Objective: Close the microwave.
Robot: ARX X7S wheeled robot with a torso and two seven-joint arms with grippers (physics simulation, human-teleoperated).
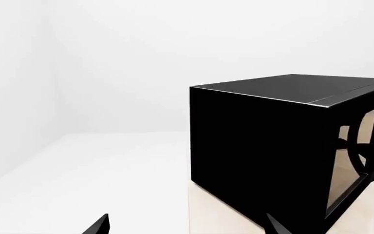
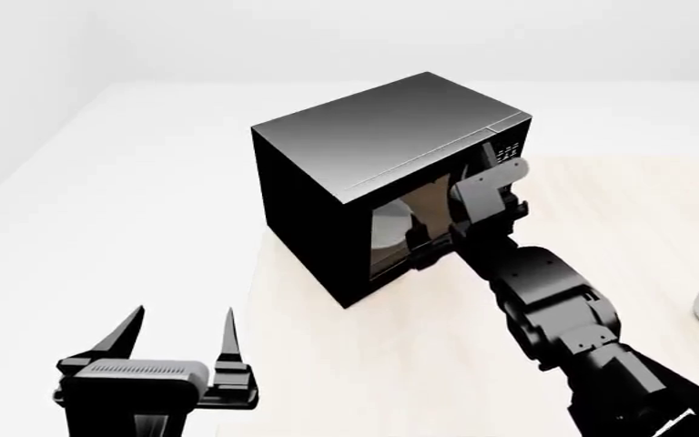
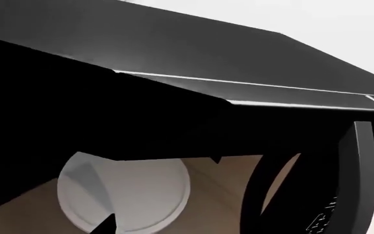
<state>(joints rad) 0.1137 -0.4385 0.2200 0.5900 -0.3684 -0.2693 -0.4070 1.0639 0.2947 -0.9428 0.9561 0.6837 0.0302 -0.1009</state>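
The microwave (image 2: 374, 173), a glossy black box set at an angle near the table's (image 2: 362, 364) left edge, has a windowed door (image 2: 396, 232), a curved handle (image 3: 352, 170), a white-button keypad (image 2: 508, 148) and a round white plate (image 3: 125, 192) inside. The door looks nearly shut, though the wrist partly hides the seam. The right gripper (image 2: 429, 248) sits directly at the door front, far nearer than the left, its opening not discernible; the left gripper (image 2: 179, 339) hangs spread and empty off the table's left side, well apart.
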